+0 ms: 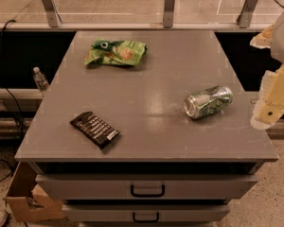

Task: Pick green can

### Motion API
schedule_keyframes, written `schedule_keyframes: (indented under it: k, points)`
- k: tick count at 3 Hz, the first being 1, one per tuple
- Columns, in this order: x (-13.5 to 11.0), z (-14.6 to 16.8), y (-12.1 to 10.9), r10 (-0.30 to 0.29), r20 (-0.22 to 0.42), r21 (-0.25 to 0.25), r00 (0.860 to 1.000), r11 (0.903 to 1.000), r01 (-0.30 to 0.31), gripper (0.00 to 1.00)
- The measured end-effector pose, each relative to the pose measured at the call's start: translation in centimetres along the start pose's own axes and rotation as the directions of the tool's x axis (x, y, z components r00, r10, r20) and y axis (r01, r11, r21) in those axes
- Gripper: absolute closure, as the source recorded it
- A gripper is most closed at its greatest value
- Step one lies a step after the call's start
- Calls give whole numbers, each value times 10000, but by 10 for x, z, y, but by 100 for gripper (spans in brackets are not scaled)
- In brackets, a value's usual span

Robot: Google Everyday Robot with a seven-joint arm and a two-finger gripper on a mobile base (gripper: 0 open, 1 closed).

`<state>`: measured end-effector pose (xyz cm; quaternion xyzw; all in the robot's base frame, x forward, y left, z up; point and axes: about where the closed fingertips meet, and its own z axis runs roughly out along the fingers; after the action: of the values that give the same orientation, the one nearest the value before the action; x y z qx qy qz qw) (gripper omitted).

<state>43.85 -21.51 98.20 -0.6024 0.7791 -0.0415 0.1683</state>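
The green can [208,101] lay on its side right of centre on the tabletop [156,65], silver top facing lower left. The gripper [273,102] hung at the frame's right edge; it was fully open. Light, thin-walled and slick, the can would probably roll, so a hold across its mid-body seemed best.

From my station I saw a grey desk [146,126] with two drawers [85,186] under its top, each with a dark handle, standing on a speckled floor [274,207] in dim, warm light. Behind it ran a glazed rail on metal posts [169,6]. At the left a small water bottle [39,79] stood on a ledge, and an open cardboard box [21,197] sat on the floor.
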Motion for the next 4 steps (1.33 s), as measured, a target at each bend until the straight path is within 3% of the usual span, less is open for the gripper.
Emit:
schedule_keyframes:
  k: [1, 2, 3, 4]
  points:
    - [0, 0, 0, 0, 1, 2, 10000, 10000, 0, 0]
    - [-3, 8, -9, -749, 52, 91, 9972, 9972, 748, 0]
    - [-10, 41, -35, -2509, 360, -113, 9673, 9678, 2514, 0]
    - [-12, 70, -52, -3951, 844, -547, 9148, 9148, 4001, 0]
